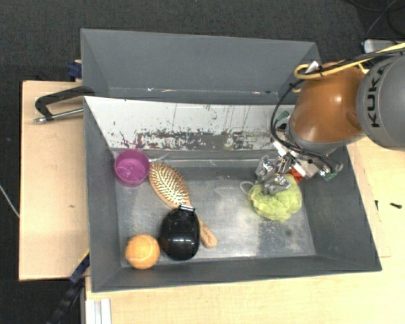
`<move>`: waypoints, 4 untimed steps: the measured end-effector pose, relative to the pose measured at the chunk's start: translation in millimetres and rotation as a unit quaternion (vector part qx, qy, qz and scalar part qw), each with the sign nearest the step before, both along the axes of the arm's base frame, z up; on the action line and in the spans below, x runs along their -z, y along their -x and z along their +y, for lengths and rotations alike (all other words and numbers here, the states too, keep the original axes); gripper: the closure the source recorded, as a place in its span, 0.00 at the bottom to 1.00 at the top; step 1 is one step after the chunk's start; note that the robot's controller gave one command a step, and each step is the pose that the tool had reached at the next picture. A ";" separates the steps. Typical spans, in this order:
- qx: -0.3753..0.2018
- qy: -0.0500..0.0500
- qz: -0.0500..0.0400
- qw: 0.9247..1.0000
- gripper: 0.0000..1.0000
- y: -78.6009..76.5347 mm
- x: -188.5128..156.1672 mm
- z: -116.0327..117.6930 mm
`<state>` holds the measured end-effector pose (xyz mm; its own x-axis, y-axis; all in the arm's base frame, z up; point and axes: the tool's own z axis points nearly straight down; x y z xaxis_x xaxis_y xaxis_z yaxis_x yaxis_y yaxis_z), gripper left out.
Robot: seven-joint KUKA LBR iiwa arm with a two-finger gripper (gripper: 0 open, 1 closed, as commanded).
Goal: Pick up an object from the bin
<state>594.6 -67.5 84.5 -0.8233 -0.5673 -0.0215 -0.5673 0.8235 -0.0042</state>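
One yellow-green fuzzy lump (pixel 278 203) is lying near the right wall of the bin (pixel 226 211), directly beneath the gripper (pixel 275 175), which is hanging at its upper edge; whether it's gripping, I can't tell.

Cup (pixel 131 167) at the bin's (pixel 339 216) left, hairbrush (pixel 170 185) just right of it. Ball (pixel 142 251) and black bottle-like object lie before them; a rag (pixel 278 202) lies well right, beneath the gripper (pixel 275 179).

Grey metal bin (pixel 344 241) with dark red-brown speckling on far wall, magenta cup (pixel 131 167) far left, tan hairbrush (pixel 170 186), glossy black object (pixel 179 235), orange ball (pixel 142 251) near left, yellow-green lump (pixel 278 202) right, orange-brown wrist cover (pixel 324 110).
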 end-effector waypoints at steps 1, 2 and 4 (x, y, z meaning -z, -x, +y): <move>-0.003 0.003 0.007 1.000 1.00 18.1 -40.6 -1.2; -0.006 0.005 0.002 1.000 1.00 12.7 -52.8 -16.3; -0.013 0.004 0.007 1.000 1.00 29.5 -140.6 -59.4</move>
